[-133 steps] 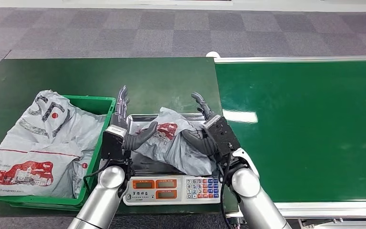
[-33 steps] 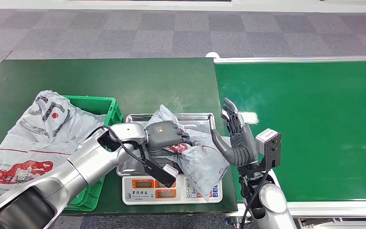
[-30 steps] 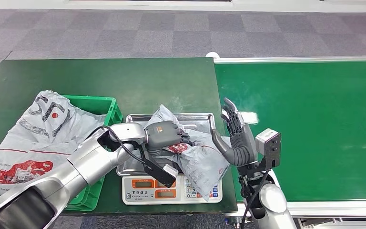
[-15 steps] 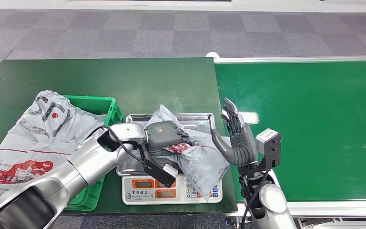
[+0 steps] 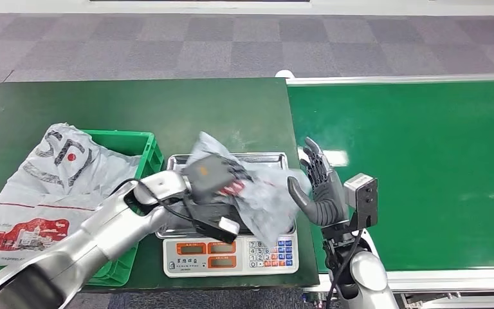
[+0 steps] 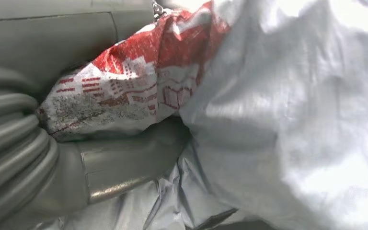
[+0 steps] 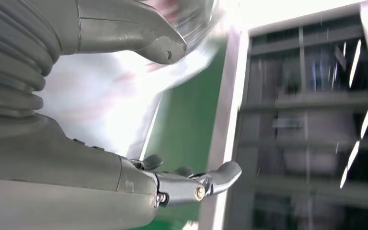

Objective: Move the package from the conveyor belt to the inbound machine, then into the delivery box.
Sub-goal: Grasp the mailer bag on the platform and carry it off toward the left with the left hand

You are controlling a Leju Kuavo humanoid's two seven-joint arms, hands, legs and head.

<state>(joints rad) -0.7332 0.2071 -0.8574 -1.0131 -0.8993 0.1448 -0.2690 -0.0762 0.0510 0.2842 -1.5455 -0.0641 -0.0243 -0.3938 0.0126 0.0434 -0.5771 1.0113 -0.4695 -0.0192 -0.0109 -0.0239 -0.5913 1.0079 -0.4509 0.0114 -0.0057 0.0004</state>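
Note:
A grey plastic package (image 5: 260, 199) with red print is held up over the scale's steel tray (image 5: 264, 156); it is blurred with motion. My left hand (image 5: 209, 176) grips its left part from above. In the left wrist view the thumb (image 6: 124, 163) presses into the crumpled package (image 6: 268, 120) just under the red print. My right hand (image 5: 320, 188) stands open and upright, palm toward the package, just off its right end. Its fingers (image 7: 211, 179) are spread, with the package (image 7: 100, 100) a white blur beside them.
The weighing scale (image 5: 231, 253) with orange displays and a keypad sits at the table's front edge. A green crate (image 5: 143, 143) to the left holds large grey bags (image 5: 45, 193) that spill over it. The green conveyor belt (image 5: 418, 174) runs along the right.
My left hand has lifted the package off the tray and swung it up and to the left. Earlier both hands held it on the tray. The right hand stays open in place.

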